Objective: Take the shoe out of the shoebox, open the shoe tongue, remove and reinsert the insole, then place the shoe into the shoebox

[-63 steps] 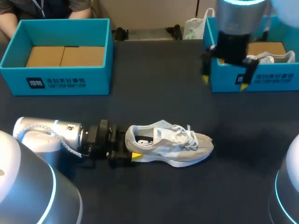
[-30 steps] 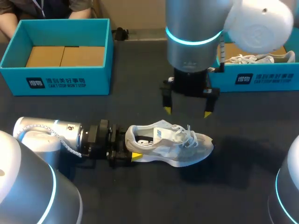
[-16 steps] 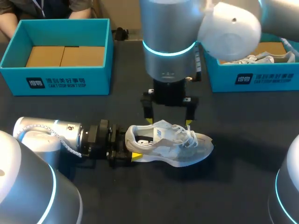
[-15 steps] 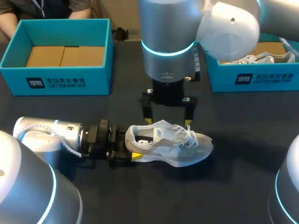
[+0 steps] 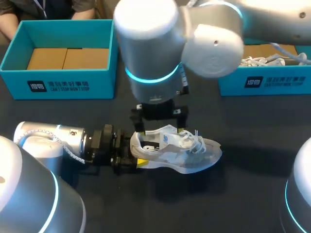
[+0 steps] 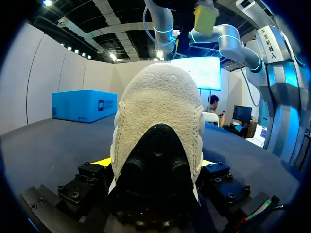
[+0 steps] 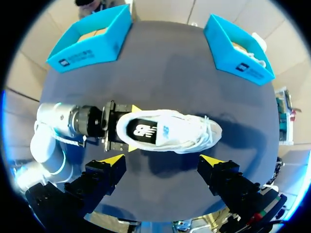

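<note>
Swung in from the far right, my right pincer [image 5: 159, 130] hovered spread over the grey suede-and-mesh sneaker [image 5: 177, 149] mid-table, likely light and soft, whose stiffer heel [image 6: 158, 121] my left pincer [image 5: 132, 160] clamped; its floppy tongue [image 7: 170, 130] seemed the spot to pinch.

Pale grey sneaker [image 5: 177, 148] sitting upright on the dark counter [image 5: 252, 194], toe pointing right, open teal shoebox [image 5: 63, 85] standing well behind it

Top: a dark, matte surface [image 5: 160, 208].
Middle: a pale grey shoe [image 5: 182, 150] stands on its sole, toe pointing right.
Far side: an open teal left box [image 5: 63, 82] and right box [image 5: 272, 82], well apart.
</note>
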`<state>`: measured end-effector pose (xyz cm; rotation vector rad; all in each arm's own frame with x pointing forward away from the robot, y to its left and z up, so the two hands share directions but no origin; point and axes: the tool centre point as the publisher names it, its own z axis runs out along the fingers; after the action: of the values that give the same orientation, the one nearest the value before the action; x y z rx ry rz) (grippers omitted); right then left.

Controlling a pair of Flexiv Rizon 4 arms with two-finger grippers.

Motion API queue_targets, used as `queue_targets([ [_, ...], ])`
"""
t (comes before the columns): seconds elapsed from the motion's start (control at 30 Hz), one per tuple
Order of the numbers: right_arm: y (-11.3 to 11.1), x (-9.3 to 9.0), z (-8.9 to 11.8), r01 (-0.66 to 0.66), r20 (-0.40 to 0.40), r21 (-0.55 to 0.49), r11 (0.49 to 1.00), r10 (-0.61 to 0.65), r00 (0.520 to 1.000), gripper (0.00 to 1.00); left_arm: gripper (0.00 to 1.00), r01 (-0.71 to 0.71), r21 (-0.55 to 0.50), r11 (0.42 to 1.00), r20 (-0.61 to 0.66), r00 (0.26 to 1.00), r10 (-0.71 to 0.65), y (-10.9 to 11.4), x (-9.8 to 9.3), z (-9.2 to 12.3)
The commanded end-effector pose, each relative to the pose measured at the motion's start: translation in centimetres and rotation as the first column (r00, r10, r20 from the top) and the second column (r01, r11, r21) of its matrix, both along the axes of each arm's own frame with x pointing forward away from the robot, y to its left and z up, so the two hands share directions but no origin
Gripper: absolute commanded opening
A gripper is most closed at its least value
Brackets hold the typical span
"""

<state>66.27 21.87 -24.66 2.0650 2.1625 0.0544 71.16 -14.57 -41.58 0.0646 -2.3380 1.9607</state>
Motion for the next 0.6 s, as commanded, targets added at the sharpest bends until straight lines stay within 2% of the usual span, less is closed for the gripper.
queue_targets([
  [0.03, 3.3, -0.1, -1.6, 0.599, 0.126, -0.196, 0.776, -0.586, 0.801, 1.0, 0.0, -0.005, 0.001, 1.0, 0.001, 1.0, 0.005, -0.1, -0.1, 0.1],
  [0.33, 3.0, 0.6, -3.7, 0.667, 0.159, -0.201, 0.717, -0.648, 0.744, 1.0, 0.0, -0.005, 0.001, 1.0, 0.001, 1.0, 0.005, -0.1, -0.1, 0.1],
  [0.6, 1.4, 0.9, -5.2, 0.707, 0.179, -0.198, 0.679, -0.684, 0.707, 1.0, 0.0, -0.005, 0.001, 1.0, 0.001, 1.0, 0.005, -0.1, -0.1, 0.1],
])
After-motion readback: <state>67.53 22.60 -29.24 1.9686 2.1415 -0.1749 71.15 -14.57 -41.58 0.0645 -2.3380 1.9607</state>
